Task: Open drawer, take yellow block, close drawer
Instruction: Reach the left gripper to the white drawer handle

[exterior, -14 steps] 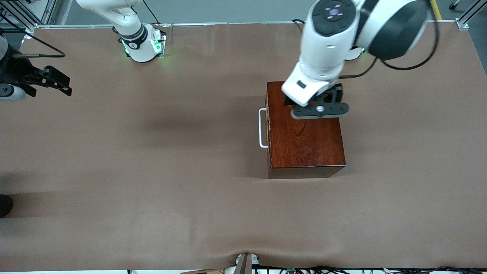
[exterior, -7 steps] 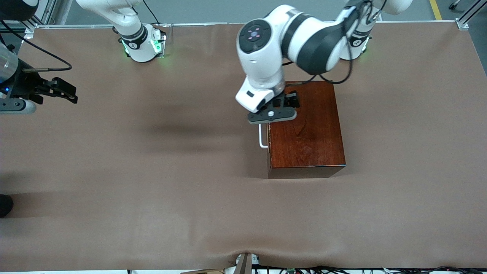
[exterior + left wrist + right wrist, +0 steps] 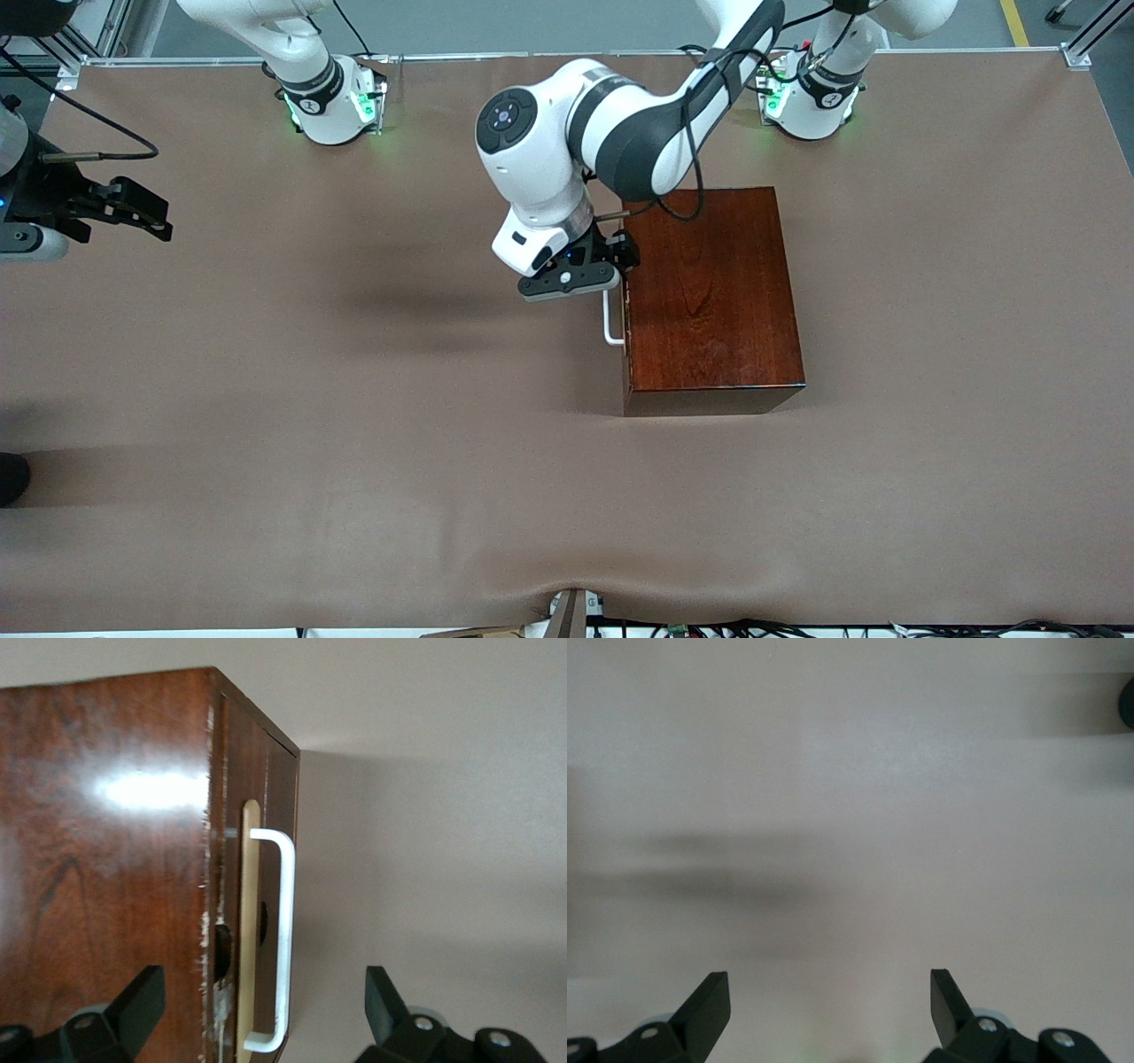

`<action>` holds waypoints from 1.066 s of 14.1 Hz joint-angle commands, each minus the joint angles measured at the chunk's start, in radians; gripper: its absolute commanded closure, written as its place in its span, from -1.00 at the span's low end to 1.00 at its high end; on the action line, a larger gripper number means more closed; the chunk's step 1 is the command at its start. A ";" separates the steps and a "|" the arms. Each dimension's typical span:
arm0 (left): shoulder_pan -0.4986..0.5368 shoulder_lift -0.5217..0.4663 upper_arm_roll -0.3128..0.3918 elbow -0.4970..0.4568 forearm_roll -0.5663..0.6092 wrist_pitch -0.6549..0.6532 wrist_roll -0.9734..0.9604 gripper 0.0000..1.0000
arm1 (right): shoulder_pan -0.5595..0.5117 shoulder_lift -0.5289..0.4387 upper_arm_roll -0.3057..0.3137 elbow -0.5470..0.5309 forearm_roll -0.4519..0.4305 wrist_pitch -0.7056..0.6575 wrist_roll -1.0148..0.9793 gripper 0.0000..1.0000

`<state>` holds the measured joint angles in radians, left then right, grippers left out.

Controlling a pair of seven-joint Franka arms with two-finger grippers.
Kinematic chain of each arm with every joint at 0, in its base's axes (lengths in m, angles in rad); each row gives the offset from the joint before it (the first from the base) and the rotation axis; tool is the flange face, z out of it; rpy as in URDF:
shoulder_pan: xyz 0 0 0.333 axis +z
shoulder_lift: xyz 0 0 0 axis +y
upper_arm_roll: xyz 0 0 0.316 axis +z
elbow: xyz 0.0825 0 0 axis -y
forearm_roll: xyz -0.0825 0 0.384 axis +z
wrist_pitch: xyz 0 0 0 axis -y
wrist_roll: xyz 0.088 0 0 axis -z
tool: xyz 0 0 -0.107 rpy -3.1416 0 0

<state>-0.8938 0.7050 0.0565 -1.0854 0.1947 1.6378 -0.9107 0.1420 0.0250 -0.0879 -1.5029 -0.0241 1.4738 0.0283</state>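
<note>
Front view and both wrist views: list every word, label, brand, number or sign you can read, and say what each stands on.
No readable text anywhere.
Right arm's base: a small dark mark on the collar, too small to read.
Left arm's base: a like mark, too small to read.
Wooden box, white handle, left gripper, right gripper and table: no markings.

Open hand [image 3: 257, 1014] astride drawer handle [image 3: 282, 939] (white)
</note>
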 commanded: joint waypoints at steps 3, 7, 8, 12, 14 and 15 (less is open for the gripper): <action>-0.040 0.077 0.025 0.044 0.022 0.033 -0.013 -1.00 | -0.021 0.001 -0.003 0.013 0.049 -0.006 0.009 -1.00; -0.051 0.105 0.026 0.041 0.022 0.045 -0.005 -1.00 | -0.025 0.001 -0.003 0.013 0.050 -0.006 0.007 -1.00; -0.053 0.117 0.026 0.041 0.022 0.045 -0.002 -1.00 | -0.025 0.001 -0.004 0.015 0.047 -0.007 0.007 -1.00; -0.067 0.143 0.026 0.035 0.023 0.039 -0.005 -1.00 | -0.025 0.003 -0.003 0.013 0.038 -0.007 0.005 -1.00; -0.067 0.149 0.026 0.032 0.025 0.022 -0.005 -1.00 | -0.027 0.004 -0.001 0.015 0.047 -0.007 0.005 -1.00; -0.067 0.152 0.028 0.032 0.025 0.010 -0.005 -1.00 | -0.025 0.003 -0.001 0.015 0.049 -0.006 0.007 -1.00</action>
<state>-0.9504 0.8419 0.0712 -1.0800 0.1948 1.6801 -0.9108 0.1258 0.0250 -0.0961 -1.5028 0.0118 1.4738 0.0287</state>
